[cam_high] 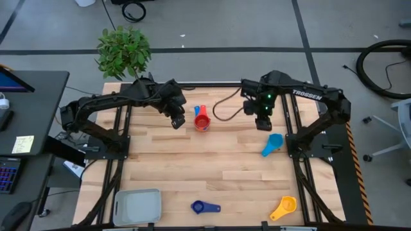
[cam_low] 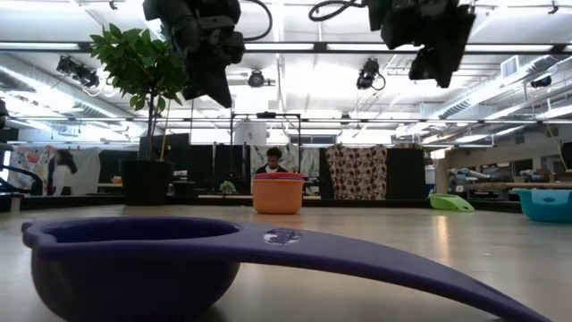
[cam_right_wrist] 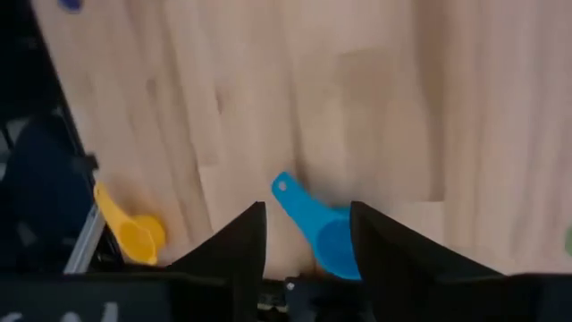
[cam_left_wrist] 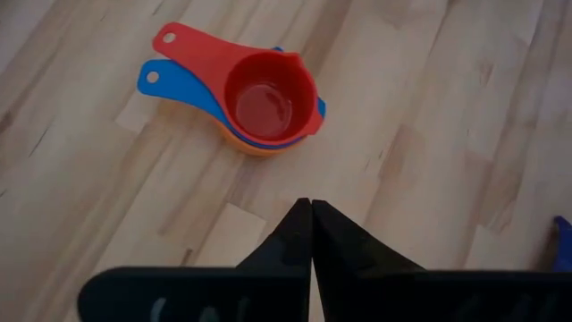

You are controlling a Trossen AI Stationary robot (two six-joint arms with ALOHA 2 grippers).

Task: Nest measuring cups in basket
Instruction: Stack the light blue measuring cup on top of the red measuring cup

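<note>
A red measuring cup [cam_left_wrist: 266, 97] sits nested in a blue one over an orange one, and this stack [cam_high: 201, 120] stands on the table's far middle. My left gripper [cam_left_wrist: 311, 234] hovers shut just left of the stack, above the wood. My right gripper [cam_right_wrist: 308, 234] is open and hangs high on the far right, above the light blue cup [cam_high: 272, 144], which lies on the table. The dark blue cup [cam_high: 205, 206] and the yellow cup [cam_high: 284, 206] rest near the near edge. A green cup [cam_low: 451, 203] shows only in the low view and at the right edge of the right wrist view. The grey basket [cam_high: 137, 206] sits at the near left corner.
A potted plant [cam_high: 124, 51] stands beyond the table's far left corner. A dark cable [cam_high: 225, 110] loops over the far middle between the arms. Bare wood lies across the table's centre between the stack and the near-edge cups. A desk with a monitor stands to the left.
</note>
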